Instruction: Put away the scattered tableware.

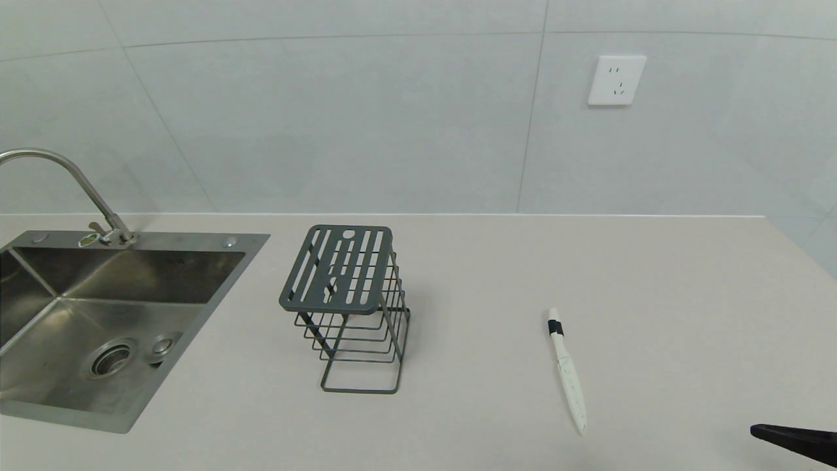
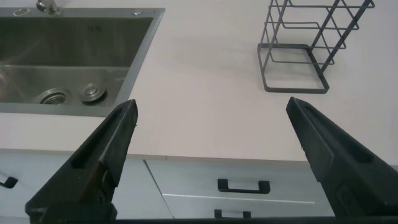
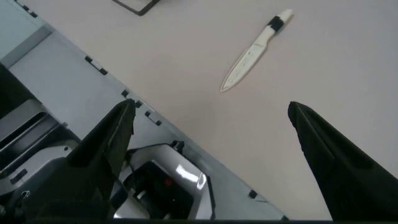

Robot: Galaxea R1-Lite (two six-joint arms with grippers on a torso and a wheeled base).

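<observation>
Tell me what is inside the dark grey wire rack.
Between the bars of the dark grey wire rack only pale countertop shows, no tableware. Its slotted top plate hides the upper interior.

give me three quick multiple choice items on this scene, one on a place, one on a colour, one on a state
1. Where is the knife?
A. on the floor
B. flat on the counter, to the right of the rack
C. standing in the rack's slots

2. What colour is the rack?
A. white
B. red
C. dark grey

3. What state is the left gripper in?
A. open, holding nothing
B. shut on the knife
C. shut on the rack

Answers:
1 B: the head view shows the knife lying on the counter, apart from the rack on its right.
2 C: its wires and slotted top are dark grey.
3 A: its jaws stand wide apart with nothing between them.
</observation>
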